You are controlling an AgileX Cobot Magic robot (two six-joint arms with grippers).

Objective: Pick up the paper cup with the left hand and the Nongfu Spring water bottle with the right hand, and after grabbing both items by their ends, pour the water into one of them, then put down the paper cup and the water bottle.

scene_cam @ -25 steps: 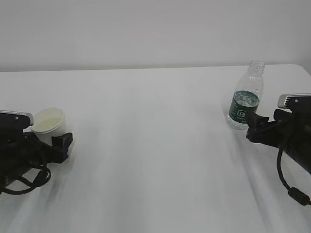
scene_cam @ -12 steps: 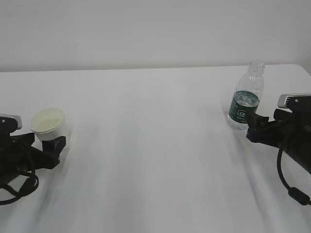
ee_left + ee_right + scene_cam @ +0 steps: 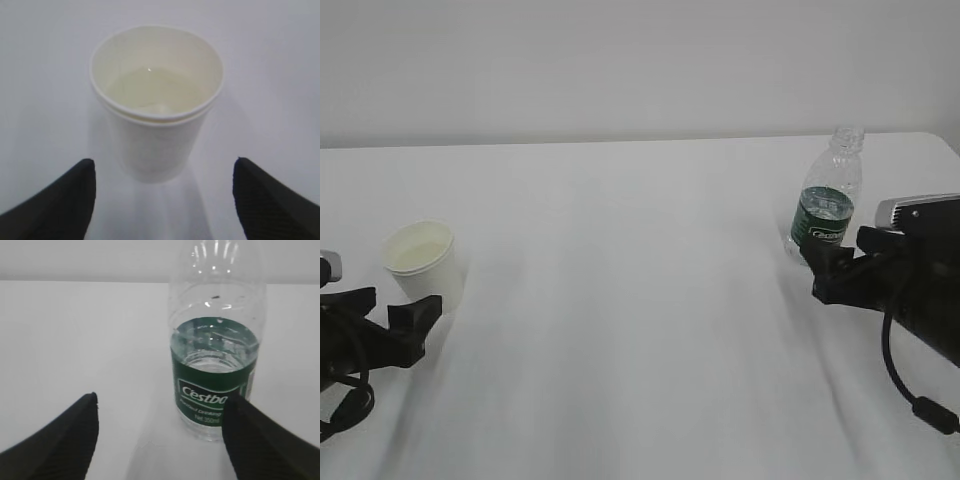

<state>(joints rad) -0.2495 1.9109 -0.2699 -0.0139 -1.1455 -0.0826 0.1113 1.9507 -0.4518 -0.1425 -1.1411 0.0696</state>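
White table [image 3: 640, 300] carries both items, each upright and standing free.

Cup [image 3: 420, 258]: sits at the table's left side. The wrist view shows clear liquid inside the cup [image 3: 156, 102]. The left end effector [image 3: 382, 322] lies low on the table just on the near side of it, jaws spread wide and released, holding nothing. In the wrist view both fingertips [image 3: 60, 200] sit nearer the camera than the cup's base, one to each side, with bare table between them and the cup wall. No contact.

Bottle [image 3: 826, 208]: stands at the right side, capless. The wrist view shows the bottle [image 3: 216, 340] with water [image 3: 215, 347] reaching about the top of its green label. The right end effector [image 3: 825, 268] is at label height just in front of it, jaws spread and released. Whether the right fingertip [image 3: 262, 440] touches the bottle's lower edge cannot be told.
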